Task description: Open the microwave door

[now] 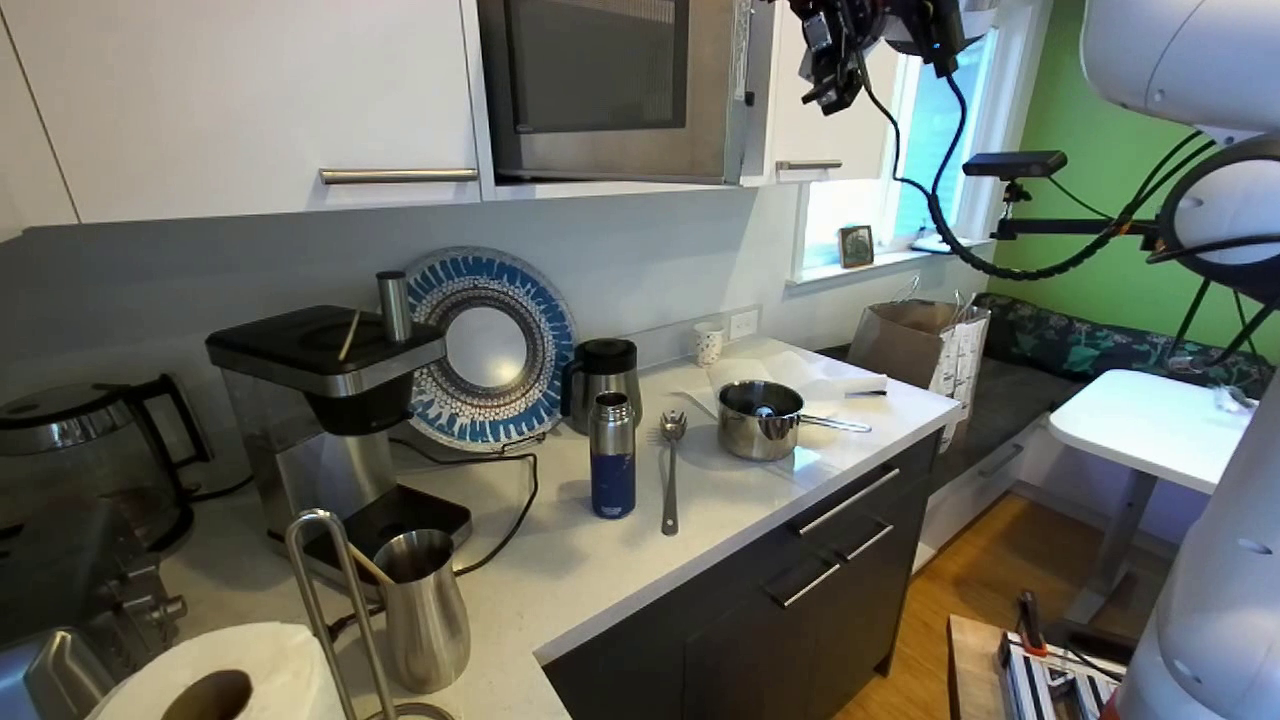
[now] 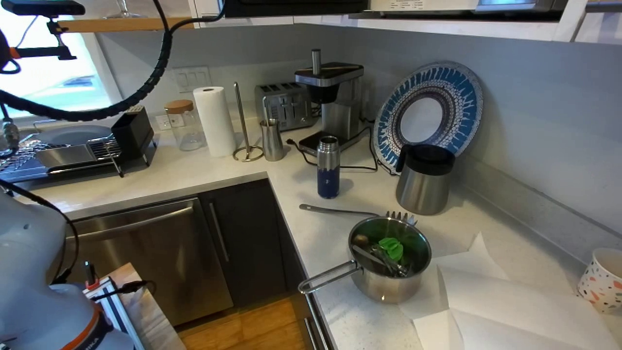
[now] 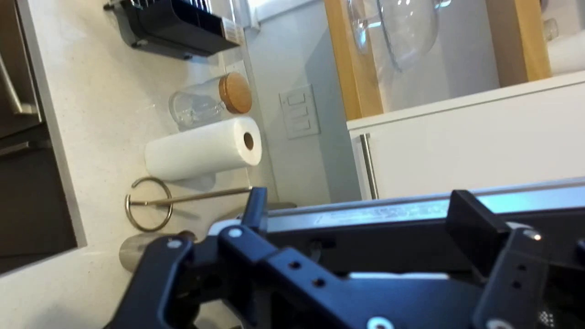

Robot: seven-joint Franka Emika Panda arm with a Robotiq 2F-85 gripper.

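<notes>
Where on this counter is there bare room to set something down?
A bare patch of counter lies between the blue bottle, the black cord and the front edge. Another strip runs in front of the paper towel roll, along the edge above the dishwasher. It is crowded around the pot, with the fork, carafe and paper sheets close by.

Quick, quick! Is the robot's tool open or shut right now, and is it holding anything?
Tool: open wide, as the wrist view shows, and holding nothing.
</notes>
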